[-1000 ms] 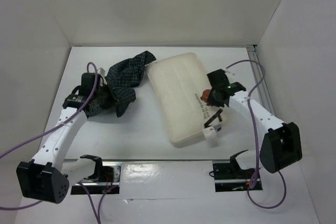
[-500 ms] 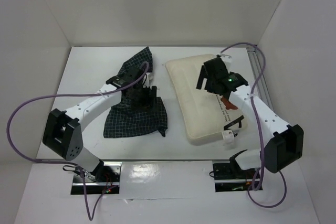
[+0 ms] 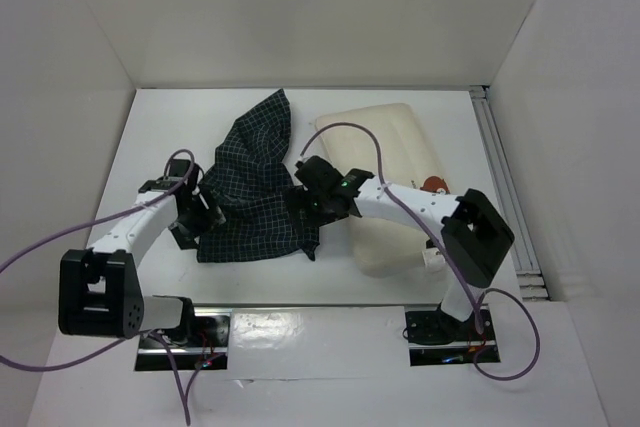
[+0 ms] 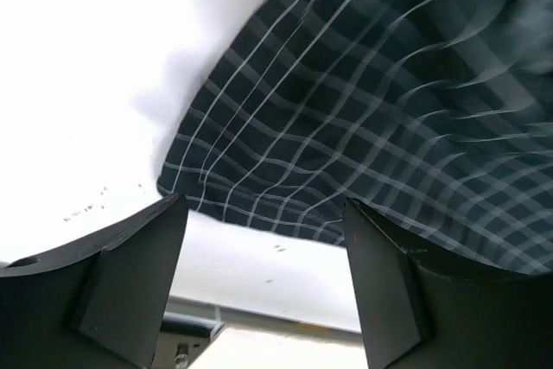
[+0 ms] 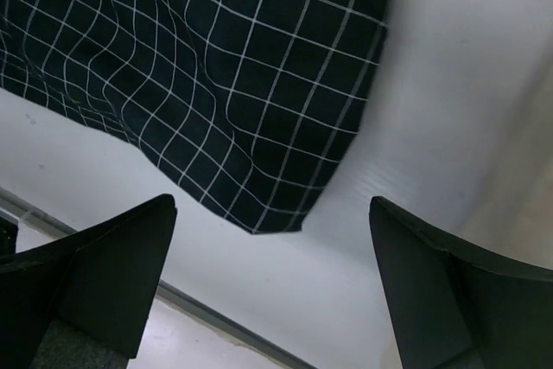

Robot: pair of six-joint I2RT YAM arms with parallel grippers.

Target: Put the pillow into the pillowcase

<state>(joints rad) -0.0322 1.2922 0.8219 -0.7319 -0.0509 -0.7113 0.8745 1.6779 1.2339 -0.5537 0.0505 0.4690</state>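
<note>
Pillowcase (image 3: 255, 192): dark cloth with a fine white check, lying crumpled and mostly spread on the white table (image 3: 150, 137). One corner tapers to a point at the far end and the near edge is roughly straight. No opening can be made out in any view.

Pillow (image 3: 395, 137): cream-white, lying flat just to the right of the pillowcase and entirely outside it. The right arm crosses its near left part, so the gap between the pillowcase and this stretch is hidden, and whether the two touch cannot be told. A red-orange mark (image 3: 432, 185) shows on the side farthest from the pillowcase. The lettering is too small to read.

Left gripper (image 3: 195, 217): at the pillowcase's near left corner. The left wrist view shows both fingers spread wide with nothing between them. The pillowcase's edge lies just past the tips, blurred towards the top right.

Right gripper (image 3: 305, 202): at the pillowcase's right edge, near the bottom right corner. The right wrist view shows its jaws wide apart and holding nothing, with that corner lying flat on the table beyond the tips. The pale area at the right of that view is too blurred to identify.
</note>
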